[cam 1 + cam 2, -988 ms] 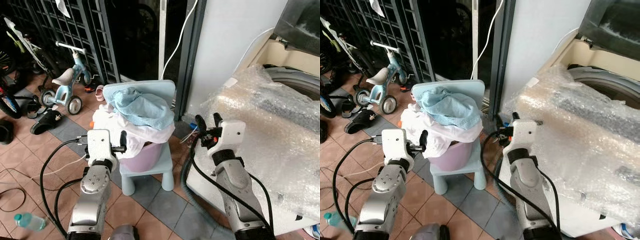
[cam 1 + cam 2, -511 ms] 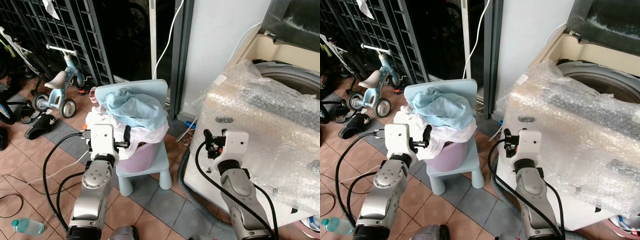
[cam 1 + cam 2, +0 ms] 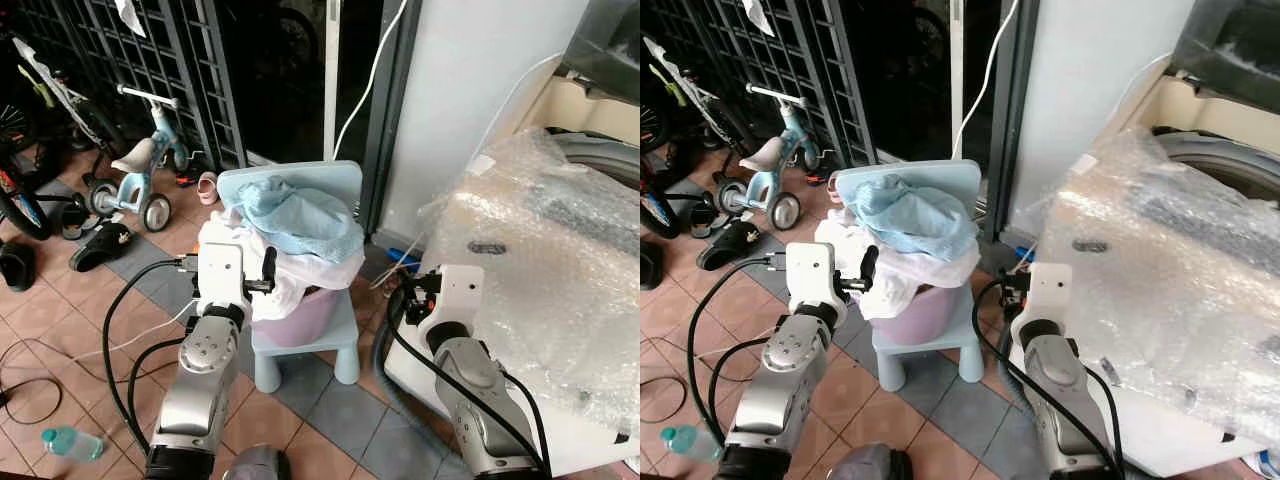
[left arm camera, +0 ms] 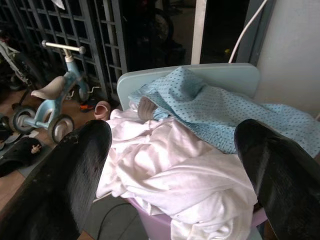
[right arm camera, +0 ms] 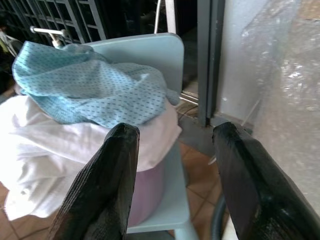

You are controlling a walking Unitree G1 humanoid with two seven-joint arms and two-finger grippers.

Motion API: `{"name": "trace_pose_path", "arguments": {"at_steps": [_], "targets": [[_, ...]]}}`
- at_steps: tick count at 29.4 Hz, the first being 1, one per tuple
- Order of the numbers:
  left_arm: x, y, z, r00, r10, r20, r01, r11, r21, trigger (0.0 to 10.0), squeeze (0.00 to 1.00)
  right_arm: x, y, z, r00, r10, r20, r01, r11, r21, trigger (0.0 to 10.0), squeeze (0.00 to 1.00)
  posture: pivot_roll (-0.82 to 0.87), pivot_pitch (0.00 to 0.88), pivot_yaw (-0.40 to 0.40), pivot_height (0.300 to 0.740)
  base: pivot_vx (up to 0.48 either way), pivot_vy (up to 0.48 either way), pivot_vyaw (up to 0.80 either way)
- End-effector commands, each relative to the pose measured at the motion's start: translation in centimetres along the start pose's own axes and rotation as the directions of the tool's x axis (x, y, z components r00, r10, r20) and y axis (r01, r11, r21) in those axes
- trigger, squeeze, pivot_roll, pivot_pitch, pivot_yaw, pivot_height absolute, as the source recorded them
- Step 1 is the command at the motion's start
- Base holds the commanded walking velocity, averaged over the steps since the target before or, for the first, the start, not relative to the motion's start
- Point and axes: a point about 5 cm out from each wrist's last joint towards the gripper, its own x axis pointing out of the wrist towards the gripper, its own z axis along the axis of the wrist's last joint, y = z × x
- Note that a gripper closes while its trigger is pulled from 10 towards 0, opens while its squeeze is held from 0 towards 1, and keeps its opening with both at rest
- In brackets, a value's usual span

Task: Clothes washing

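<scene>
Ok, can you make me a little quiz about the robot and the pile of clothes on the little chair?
1. True or false: the blue dotted cloth lies on top of the white clothes.
2. What holds the clothes? A) a purple basin on a light blue chair B) a cardboard box on the floor C) a metal sink
3. Fill in: the washing machine on the robot's right is covered in bubble ____.

Key: 1 true. 2 A. 3 wrap.
</scene>
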Motion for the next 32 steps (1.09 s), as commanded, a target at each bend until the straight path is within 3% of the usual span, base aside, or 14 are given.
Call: {"name": "trace_pose_path", "arguments": {"at_steps": [1,5,6,7,14,18,27,32], "targets": [[0.1,-0.2,0.1,1.000,-0.006,0.009,0.006,1.000,-0.006,10.0,0.00,-0.2,-1.0,0.5,1.000,-0.015,0.017,0.014,1.000,0.024,10.0,0.00,-0.05,0.000,0.051,0.740,0.000,0.480,0.00],[0.1,0.0,0.5,0.999,-0.002,0.054,0.000,0.999,0.041,10.0,0.00,0.1,-1.2,1.0,0.999,-0.008,0.037,0.007,0.999,0.035,10.0,0.00,-0.05,0.000,0.049,0.740,0.000,0.120,0.00],[0.1,-0.6,0.5,0.994,-0.103,0.027,0.103,0.995,-0.011,10.0,0.00,0.2,-1.2,1.5,0.998,0.001,0.060,-0.004,0.999,0.042,10.0,0.00,-0.05,0.000,0.048,0.740,0.000,0.000,0.00],[0.1,-0.8,0.4,0.991,-0.133,0.019,0.134,0.991,-0.029,10.0,0.00,0.2,-1.2,1.6,0.998,0.003,0.064,-0.006,0.999,0.042,10.0,0.00,-0.05,0.000,0.048,0.740,0.000,0.000,0.00],[-0.1,-1.0,0.5,0.992,-0.115,0.043,0.115,0.993,0.001,10.0,0.00,0.4,-0.9,1.7,0.998,0.022,0.065,-0.024,0.999,0.021,10.0,0.00,-0.05,0.000,0.046,0.740,0.000,0.000,0.67],[0.0,-0.8,0.6,0.992,-0.119,0.051,0.120,0.993,-0.011,10.0,0.00,0.5,-1.1,1.7,0.998,0.017,0.063,-0.019,0.999,0.031,10.0,0.00,-0.05,0.000,0.045,0.740,0.000,0.000,0.00],[0.1,-0.6,0.5,0.992,-0.116,0.044,0.117,0.993,-0.018,10.0,0.00,1.0,-1.4,1.9,0.998,0.026,0.065,-0.026,1.000,0.003,10.0,0.00,-0.05,0.000,0.040,0.740,0.365,0.000,0.00],[0.1,-0.6,0.4,0.993,-0.111,0.042,0.112,0.993,-0.024,10.0,0.00,1.2,-1.0,2.3,0.995,0.055,0.079,-0.053,0.998,-0.036,10.0,0.00,-0.05,0.000,0.036,0.740,0.388,0.000,0.69]]}}
